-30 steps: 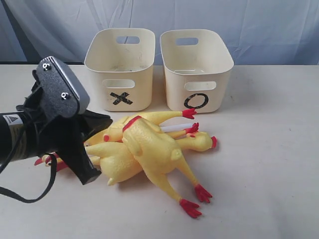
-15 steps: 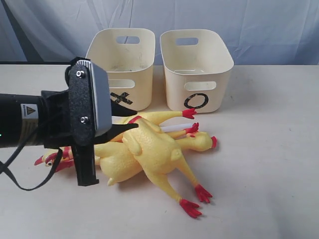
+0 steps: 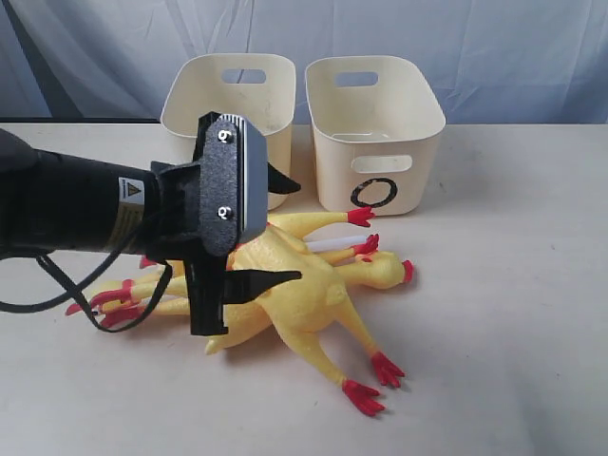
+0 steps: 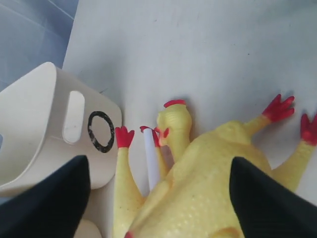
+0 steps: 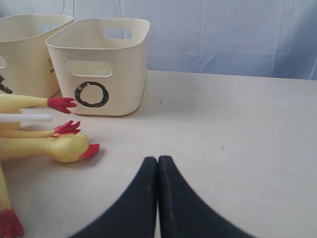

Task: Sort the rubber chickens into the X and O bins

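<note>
The rubber chickens (image 3: 285, 275) lie in a tangled heap on the desk (image 3: 513, 285) just in front of the two tubs. One fat chicken (image 4: 208, 193) sprawls across the top, its red feet pointing away from the bins, and slimmer ones are pinned under it. No chicken shows in either the O bin (image 3: 380, 133) or the X bin (image 3: 275, 142), so the sorting looks barely begun. Your left fingers (image 4: 47, 198) are spread wide with nothing between them, one on each side of the fat chicken's body above the heap. The right fingers (image 5: 146, 198) are pressed together, empty, well above bare desk to the side. You appear to be at the first pick. Next, bring the left fingers down around the fat body alone and close firmly, because the rubber will likely squash and neighbours may drag along.
</note>
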`<state>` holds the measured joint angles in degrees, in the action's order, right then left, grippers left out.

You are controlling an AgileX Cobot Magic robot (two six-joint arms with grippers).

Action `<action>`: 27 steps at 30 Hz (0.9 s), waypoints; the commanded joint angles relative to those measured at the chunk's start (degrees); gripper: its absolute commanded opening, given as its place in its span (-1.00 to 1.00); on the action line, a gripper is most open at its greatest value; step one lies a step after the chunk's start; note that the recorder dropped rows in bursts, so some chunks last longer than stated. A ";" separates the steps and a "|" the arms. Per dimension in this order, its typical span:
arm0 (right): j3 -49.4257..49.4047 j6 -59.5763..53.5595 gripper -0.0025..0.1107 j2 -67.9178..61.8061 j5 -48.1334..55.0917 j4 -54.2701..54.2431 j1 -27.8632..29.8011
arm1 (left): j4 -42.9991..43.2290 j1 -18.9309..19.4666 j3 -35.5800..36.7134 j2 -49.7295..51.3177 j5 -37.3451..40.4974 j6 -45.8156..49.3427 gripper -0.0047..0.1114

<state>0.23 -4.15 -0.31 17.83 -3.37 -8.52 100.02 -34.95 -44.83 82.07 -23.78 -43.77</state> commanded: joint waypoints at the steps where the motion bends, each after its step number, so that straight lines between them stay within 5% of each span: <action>1: -0.23 -0.17 -0.96 0.31 -0.36 -0.14 -0.17 | -0.07 -0.60 -0.32 2.05 -3.12 -0.96 0.37; 27: -0.23 -0.17 -0.96 0.31 -0.36 -0.14 -1.82 | -0.07 -2.91 -2.10 2.92 -3.10 -11.10 0.37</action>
<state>0.23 -4.15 -0.31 17.83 -3.37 -9.73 100.35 -37.54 -46.67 84.98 -27.21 -54.12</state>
